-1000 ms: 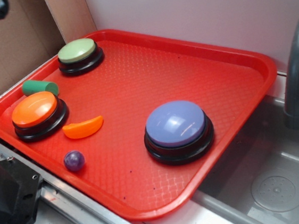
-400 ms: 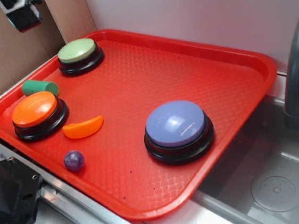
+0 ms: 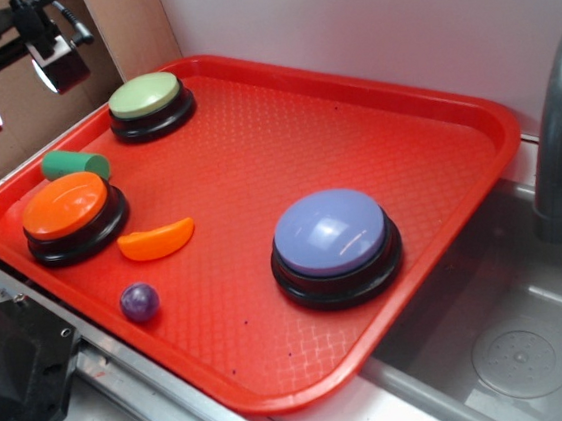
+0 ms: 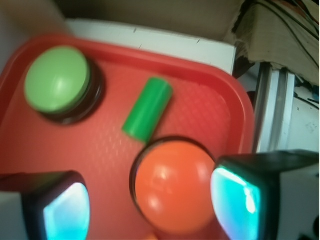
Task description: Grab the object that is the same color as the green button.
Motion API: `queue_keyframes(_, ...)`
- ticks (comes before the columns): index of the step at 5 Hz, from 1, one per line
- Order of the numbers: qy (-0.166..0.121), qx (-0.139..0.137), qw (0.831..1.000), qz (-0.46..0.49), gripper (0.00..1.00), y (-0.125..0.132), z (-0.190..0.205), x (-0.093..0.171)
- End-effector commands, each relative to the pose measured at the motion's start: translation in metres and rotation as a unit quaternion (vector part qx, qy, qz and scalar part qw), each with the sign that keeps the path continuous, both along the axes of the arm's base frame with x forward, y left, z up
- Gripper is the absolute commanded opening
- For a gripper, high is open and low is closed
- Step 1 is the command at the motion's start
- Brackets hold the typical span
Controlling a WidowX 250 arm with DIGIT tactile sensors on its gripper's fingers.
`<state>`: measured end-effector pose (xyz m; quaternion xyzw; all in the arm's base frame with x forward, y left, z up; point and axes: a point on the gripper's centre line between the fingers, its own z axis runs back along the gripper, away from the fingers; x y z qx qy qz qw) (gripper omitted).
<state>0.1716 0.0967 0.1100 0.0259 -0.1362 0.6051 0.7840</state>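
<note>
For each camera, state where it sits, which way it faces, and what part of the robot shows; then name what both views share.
Exterior: off the tray's near corner, raised, looking down across the red plastic tray; the open gripper shows top left.
Wrist: on the gripper, looking straight down; both fingers frame the bottom edge.
Shared: the small dark green cylinder, the pale green dome button and the orange dome button.

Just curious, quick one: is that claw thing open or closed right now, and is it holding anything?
Gripper: open and empty, up above the red tray, with the green cylinder lying untouched below.
</note>
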Motion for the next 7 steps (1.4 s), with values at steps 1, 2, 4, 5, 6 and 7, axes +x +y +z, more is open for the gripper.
queue_keyframes(1,0.007,0.044,0.997,0.060,1.00,0.033,-0.025,0.008)
queue_keyframes(2,0.017,0.048,0.996,0.070,1.00,0.049,-0.046,0.012)
queue_keyframes(4,0.013,0.034,0.998,0.051,1.00,0.060,-0.075,0.016)
queue_keyframes(5,0.001,0.021,0.998,0.063,1.00,0.067,-0.086,0.015)
queue_keyframes(6,-0.020,0.014,0.997,0.068,1.00,0.067,-0.088,0.013)
queue_keyframes(7,-0.013,0.010,0.998,0.067,0.00,0.067,-0.090,0.013)
